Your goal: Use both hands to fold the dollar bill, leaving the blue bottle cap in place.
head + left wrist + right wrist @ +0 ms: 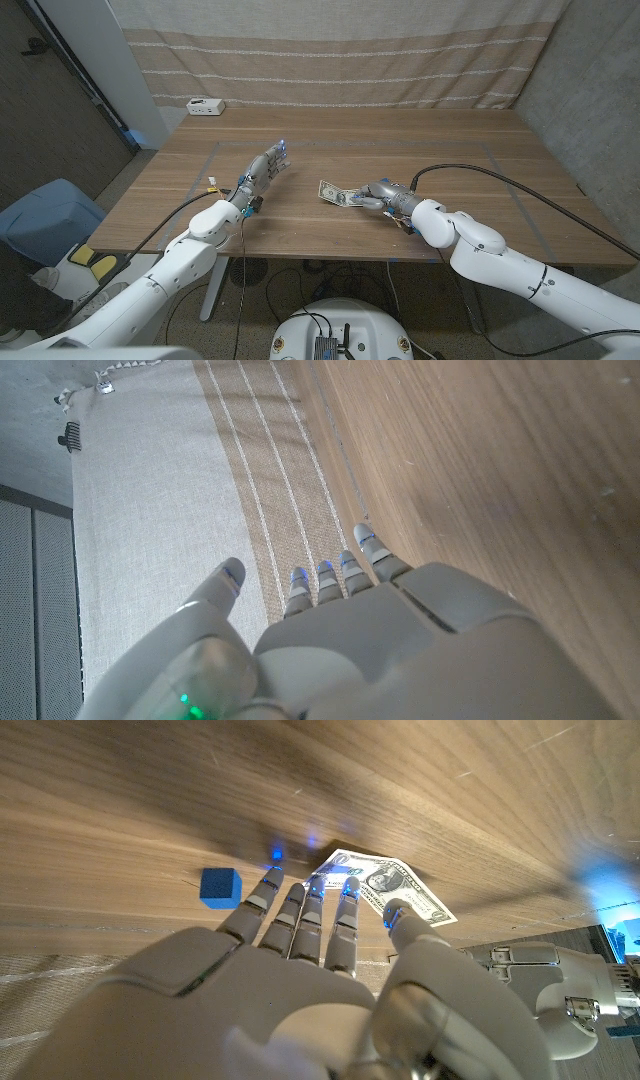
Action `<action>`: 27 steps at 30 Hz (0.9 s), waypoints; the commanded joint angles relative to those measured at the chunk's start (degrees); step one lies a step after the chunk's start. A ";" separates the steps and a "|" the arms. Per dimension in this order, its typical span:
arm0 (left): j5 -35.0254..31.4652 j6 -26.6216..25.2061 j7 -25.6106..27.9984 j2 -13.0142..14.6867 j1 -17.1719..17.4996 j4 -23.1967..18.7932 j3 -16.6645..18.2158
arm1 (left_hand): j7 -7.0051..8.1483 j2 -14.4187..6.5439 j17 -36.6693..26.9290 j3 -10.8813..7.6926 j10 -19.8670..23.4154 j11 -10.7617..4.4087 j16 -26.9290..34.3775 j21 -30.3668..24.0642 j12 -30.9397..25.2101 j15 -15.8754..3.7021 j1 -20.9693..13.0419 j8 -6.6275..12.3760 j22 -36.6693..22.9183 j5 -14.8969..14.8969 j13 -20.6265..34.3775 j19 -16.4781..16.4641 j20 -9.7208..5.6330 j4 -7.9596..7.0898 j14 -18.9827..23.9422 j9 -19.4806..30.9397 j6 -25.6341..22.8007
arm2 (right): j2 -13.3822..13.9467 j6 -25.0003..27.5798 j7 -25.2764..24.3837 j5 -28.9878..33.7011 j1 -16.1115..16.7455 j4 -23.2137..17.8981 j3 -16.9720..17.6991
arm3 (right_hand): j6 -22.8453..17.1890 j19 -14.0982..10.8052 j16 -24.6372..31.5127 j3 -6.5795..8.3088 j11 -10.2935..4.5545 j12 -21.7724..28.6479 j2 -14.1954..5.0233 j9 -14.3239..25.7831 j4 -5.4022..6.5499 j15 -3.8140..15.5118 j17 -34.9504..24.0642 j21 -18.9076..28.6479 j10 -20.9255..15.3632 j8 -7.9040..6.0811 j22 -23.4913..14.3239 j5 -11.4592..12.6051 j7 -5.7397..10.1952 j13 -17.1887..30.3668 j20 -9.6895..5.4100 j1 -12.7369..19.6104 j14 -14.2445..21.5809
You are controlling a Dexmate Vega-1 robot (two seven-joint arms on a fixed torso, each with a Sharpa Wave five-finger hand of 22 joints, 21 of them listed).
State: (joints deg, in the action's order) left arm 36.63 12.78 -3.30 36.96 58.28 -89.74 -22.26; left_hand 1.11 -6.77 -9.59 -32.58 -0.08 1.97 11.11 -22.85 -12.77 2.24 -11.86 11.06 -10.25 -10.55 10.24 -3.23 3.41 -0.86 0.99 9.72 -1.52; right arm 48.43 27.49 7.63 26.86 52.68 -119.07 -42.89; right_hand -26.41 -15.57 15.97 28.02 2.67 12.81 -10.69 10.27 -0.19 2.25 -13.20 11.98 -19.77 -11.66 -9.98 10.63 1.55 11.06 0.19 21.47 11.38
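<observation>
Head view shows your right hand (381, 194) near the table's (480, 150) front edge, fingers apart, with its fingertips touching the dollar bill (335, 195). The writing on the bill is too small to read. Your left hand (262, 170) is raised a little farther back, fingers straight and together, holding nothing. In the right wrist view a small blue block (220, 887) sits just beside the bill. Bare wood stretches behind to a white box (205, 106) at the far edge.

White-shelled arms, black cables, grey robot hand (300, 990) with blue-lit fingertips (272, 851)
</observation>
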 commanded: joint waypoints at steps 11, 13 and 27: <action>-3.01 -8.66 -6.27 6.84 -3.73 -3.96 -3.85 | -3.90 1.09 -0.16 -0.89 9.90 2.65 1.18 -1.82 -1.46 0.27 -4.13 0.55 -0.10 0.67 0.44 -11.69 2.85 5.60 12.55 0.40 -7.27 | 0.10 1.57 0.67 -0.88 -1.18 0.48 -1.30 | -0.71 -0.63 0.28 0.17 0.26 -0.31 -0.04 0.28 0.39 -0.06 -0.06 0.18 -0.37 0.08 -0.26 0.00 -0.24 0.17 0.15 0.75 0.22; -3.67 -9.62 -5.74 7.38 -3.88 -4.71 -4.04 | -4.64 1.24 -0.15 -0.97 10.77 2.65 0.98 -2.28 -1.40 0.37 -4.56 0.70 -0.10 0.69 0.44 -13.70 3.27 6.27 13.40 0.42 -8.60 | 0.08 1.55 0.60 -0.91 -1.28 0.55 -1.37 | -0.72 -0.58 0.26 0.15 0.17 -0.36 -0.04 0.29 0.45 0.03 -0.08 0.15 -0.33 0.12 -0.26 -0.01 -0.21 0.17 0.09 0.73 0.18; -5.50 -13.26 -4.97 9.26 -4.88 -7.25 -4.83 | -11.10 2.00 -0.26 -0.90 25.55 6.92 1.78 -5.43 -2.42 2.77 -4.36 1.18 -0.05 0.78 0.48 -30.37 6.06 8.14 28.96 0.52 -20.01 | -0.01 1.39 0.50 -1.28 -1.88 1.08 -1.69 | -0.81 -0.62 0.18 0.20 0.22 -0.49 -0.06 0.30 0.51 0.14 -0.09 0.12 -0.29 0.30 -0.26 -0.01 -0.29 0.18 0.10 0.90 0.11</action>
State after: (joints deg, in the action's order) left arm 32.94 3.16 -8.85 43.66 54.70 -94.19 -25.98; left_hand -8.41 -5.51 -9.75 -33.37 24.00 8.48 12.80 -27.77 -15.05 4.78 -15.92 11.76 -10.12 -9.93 10.55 -31.60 9.18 6.68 28.51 10.02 -19.75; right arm 48.47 28.80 8.12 25.95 51.22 -118.35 -44.28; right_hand -26.61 -15.77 15.97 28.24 2.66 12.46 -10.95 10.26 0.03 2.25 -13.19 11.98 -19.75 -11.43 -10.01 10.63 1.34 11.05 0.40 21.82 11.37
